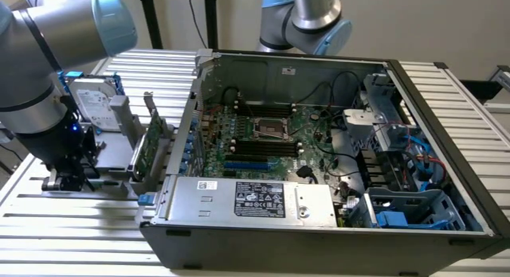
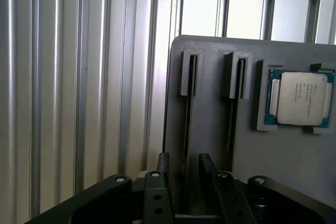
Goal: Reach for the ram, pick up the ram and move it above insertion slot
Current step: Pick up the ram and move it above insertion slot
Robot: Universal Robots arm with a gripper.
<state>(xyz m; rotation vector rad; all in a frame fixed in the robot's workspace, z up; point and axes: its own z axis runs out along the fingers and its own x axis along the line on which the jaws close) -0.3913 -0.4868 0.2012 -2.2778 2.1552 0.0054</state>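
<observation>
Wrist view: the pincer (image 2: pixel 184 158) is seen with its two dark fingers (image 2: pixel 164 163) held apart, one to each side of a long narrow slot in a grey holder (image 2: pixel 210 51). The ram (image 2: pixel 187 119) is taken to be the thin dark strip standing on edge in that slot, between the fingers. Whether it is touched cannot be made out. A second slot (image 2: pixel 235 108) is cut parallel and just beside the first, and a silver-lidded processor (image 2: pixel 300 98) is seated in a square recess of the same holder. The holder is laid on a ribbed metal bench (image 2: pixel 79 87). In the exterior view, the pincer (image 1: pixel 68 180) is found down at the holder, at the exterior view's left. An upright expansion card (image 1: pixel 148 147) and a hard drive (image 1: pixel 92 107) are stood near it, and the open computer case (image 1: pixel 319 241) is set to the exterior view's right of them.
</observation>
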